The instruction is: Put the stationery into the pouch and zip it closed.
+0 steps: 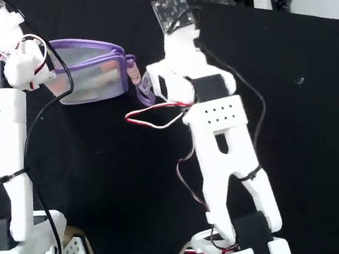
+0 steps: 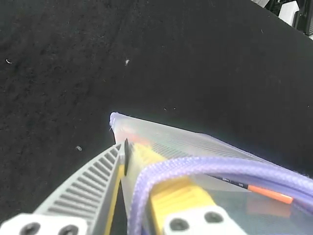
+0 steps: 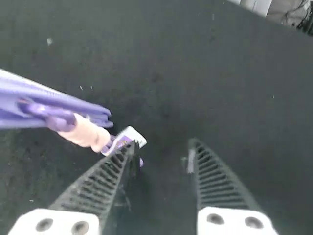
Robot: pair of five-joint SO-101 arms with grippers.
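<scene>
The black table (image 1: 319, 120) carries everything, and the task's things sit toward its far left corner. The left arm (image 1: 1, 137) runs up along the left edge. The right arm (image 1: 228, 153) crosses from the near edge toward the far middle. Between their tips lies the pouch (image 1: 89, 74), clear-walled with purple trim, its long side roughly along the far edge. The stationery (image 1: 105, 72) shows through the wall as orange and pale shapes, so loading looks done and zipping is the step in hand. How far the zip has run I cannot tell.

The left gripper (image 2: 131, 152) is pinching the pouch's end nearer the left edge, with one finger outside the wall and the yellow one seen through it. The right gripper (image 3: 159, 149) stands spread at the other end. The pull (image 3: 88, 133), a small pink tab on a purple loop, touches the tip of one finger but lies outside the gap.

To do this well, shift the right gripper sideways until the tab sits squarely in the gap. Close on the tab rather than the loop, then draw along the zip line, not upward. The left pinch should act as the anchor, so the pouch pulls taut instead of sliding or bunching. The tab looks small and floppy, so a shallow bite would probably slip.
</scene>
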